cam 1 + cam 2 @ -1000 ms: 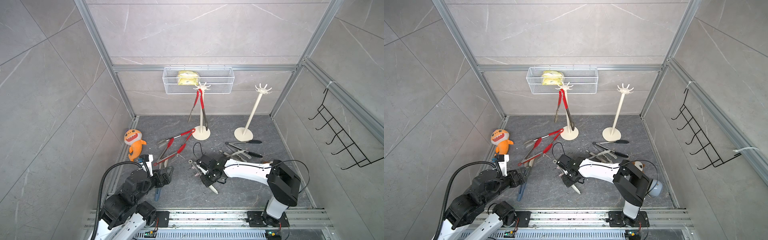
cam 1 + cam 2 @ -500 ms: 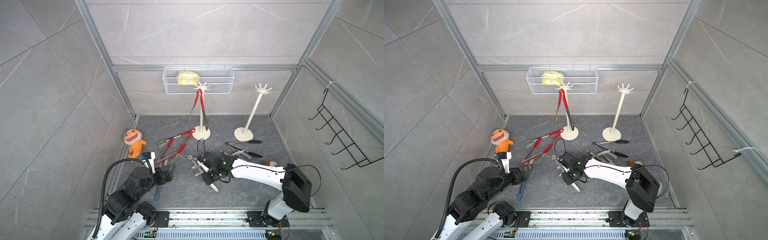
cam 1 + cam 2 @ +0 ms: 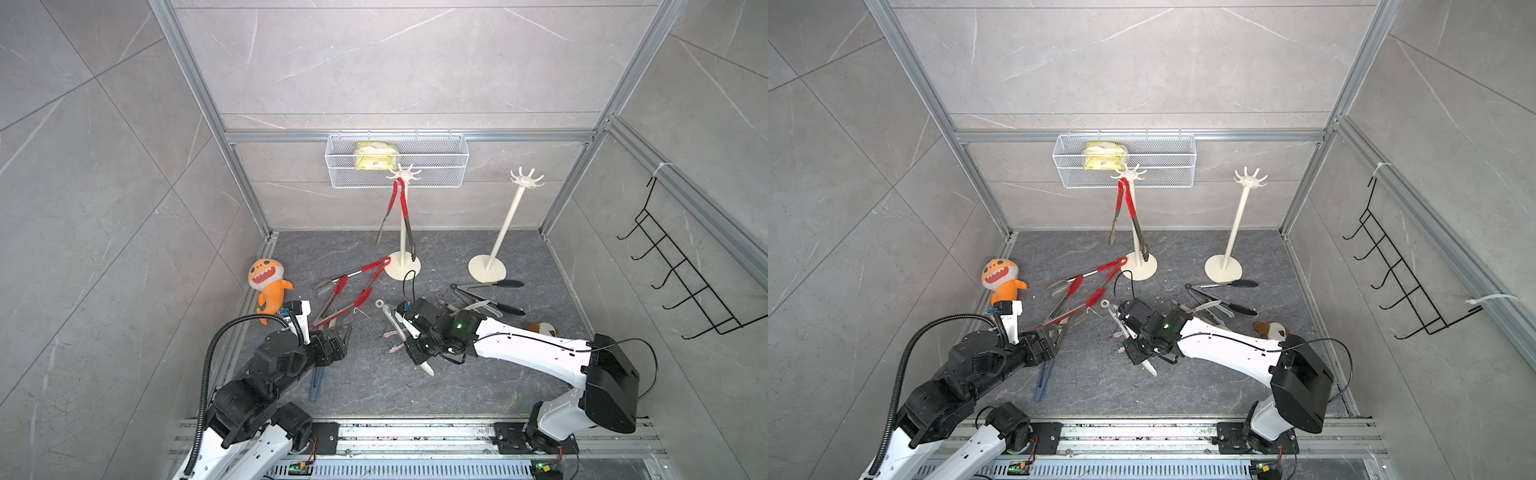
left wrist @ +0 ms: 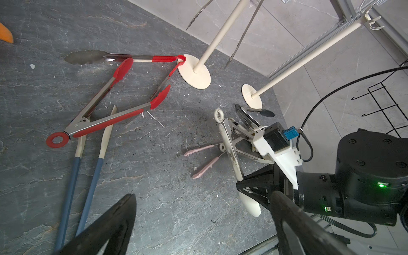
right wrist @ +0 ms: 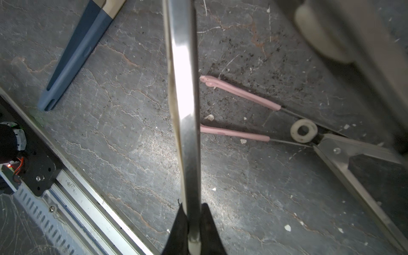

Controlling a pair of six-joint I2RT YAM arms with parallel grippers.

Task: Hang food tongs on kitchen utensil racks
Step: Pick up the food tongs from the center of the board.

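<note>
Two cream kitchen utensil racks stand at the back in both top views. The left rack (image 3: 402, 232) carries red-handled tongs (image 3: 397, 203) on a prong; the right rack (image 3: 505, 224) is bare. My right gripper (image 3: 417, 353) (image 5: 192, 213) is shut on one arm of steel tongs with cream tips (image 3: 388, 316) (image 4: 229, 143), held off the floor. My left gripper (image 3: 338, 336) (image 4: 203, 205) is open over bare floor, near two red tongs (image 3: 353, 274) (image 3: 345, 305) and blue-handled tongs (image 3: 316, 382).
Pink-tipped tongs (image 5: 238, 92) lie under the held tongs. Black tongs (image 3: 486, 286) lie by the right rack's base. An orange plush (image 3: 268, 282) sits far left, a brown toy (image 3: 540, 328) at the right. A white mesh basket (image 3: 436, 166) and a black wire rack (image 3: 681, 274) hang on the walls.
The right arm has swung its elbow out to the right and the ring end of the held steel tongs has risen. The left gripper has crept forward a little.
</note>
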